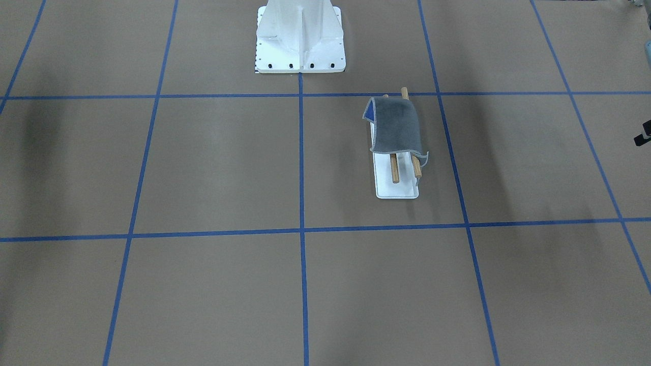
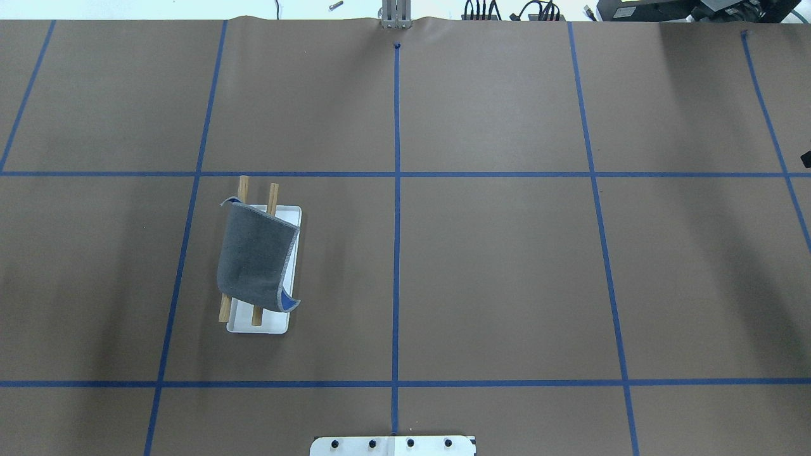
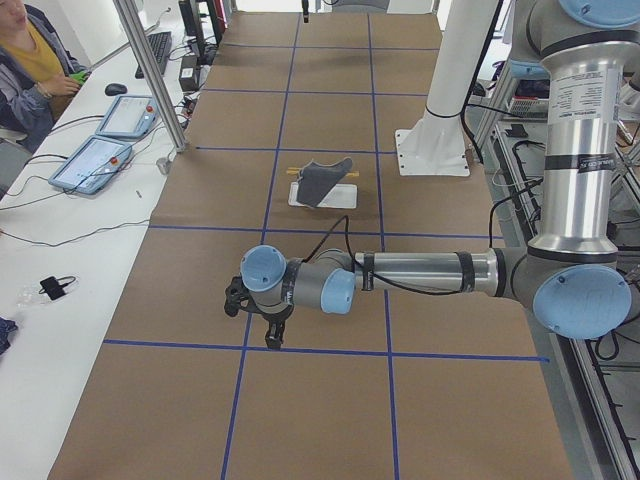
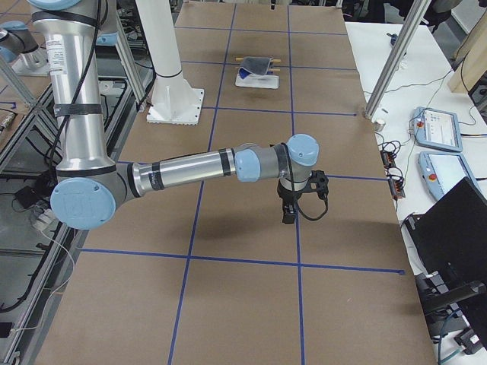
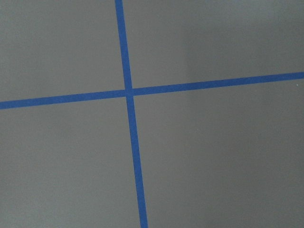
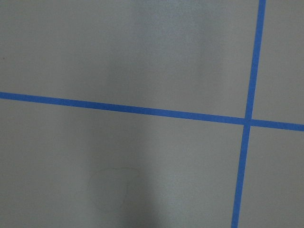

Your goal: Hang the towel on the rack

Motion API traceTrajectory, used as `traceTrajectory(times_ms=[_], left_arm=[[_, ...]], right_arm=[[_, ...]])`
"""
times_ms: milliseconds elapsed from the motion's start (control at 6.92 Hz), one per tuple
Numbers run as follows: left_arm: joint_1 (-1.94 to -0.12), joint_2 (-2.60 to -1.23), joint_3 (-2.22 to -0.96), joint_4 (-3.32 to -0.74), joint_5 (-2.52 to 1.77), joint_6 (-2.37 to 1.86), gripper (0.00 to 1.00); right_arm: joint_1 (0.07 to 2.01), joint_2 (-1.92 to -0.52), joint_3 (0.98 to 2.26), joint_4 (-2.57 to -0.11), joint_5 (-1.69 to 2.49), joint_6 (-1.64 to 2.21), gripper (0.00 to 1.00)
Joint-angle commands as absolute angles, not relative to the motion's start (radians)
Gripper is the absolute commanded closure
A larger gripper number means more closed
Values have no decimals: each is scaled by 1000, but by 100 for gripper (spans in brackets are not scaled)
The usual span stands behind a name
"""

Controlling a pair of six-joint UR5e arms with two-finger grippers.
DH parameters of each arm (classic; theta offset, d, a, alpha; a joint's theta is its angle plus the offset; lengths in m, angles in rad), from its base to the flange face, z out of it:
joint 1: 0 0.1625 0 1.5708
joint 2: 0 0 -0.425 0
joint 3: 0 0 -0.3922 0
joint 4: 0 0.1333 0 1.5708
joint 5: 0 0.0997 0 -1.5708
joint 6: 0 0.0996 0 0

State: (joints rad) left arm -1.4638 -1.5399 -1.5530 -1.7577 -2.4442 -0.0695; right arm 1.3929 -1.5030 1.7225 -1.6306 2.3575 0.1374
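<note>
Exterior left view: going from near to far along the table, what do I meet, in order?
The left gripper → the rack with the towel draped over its rods → the white pedestal base.

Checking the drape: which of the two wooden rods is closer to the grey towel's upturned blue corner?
The light-brown wooden rod nearer the centre blue tape line; the dark grey towel curls its blue corner up beside it. The other rod lies outward.

Towel (image 2: pixel 253 253) covers rod middles of rack (image 2: pixel 272 323). Left end effector (image 3: pixel 270 335), right end effector (image 4: pixel 289 217): jaws open.
</note>
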Motion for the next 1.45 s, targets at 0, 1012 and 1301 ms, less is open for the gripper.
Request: traceTrajectory(times_ms=[0, 1012, 1301], left_arm=[[-1462, -1574, -1552, -1755, -2444, -69, 2], [-1466, -1575, -1589, -1763, -2445, -78, 2], [-1468, -1563, -1603, -1763, -2453, -78, 2]], right_arm=[[1391, -1502, 1730, -1631, 2367, 138, 0], [1390, -1473, 1723, -1629, 2367, 138, 0], [1390, -1477, 1732, -1631, 2368, 141, 0]])
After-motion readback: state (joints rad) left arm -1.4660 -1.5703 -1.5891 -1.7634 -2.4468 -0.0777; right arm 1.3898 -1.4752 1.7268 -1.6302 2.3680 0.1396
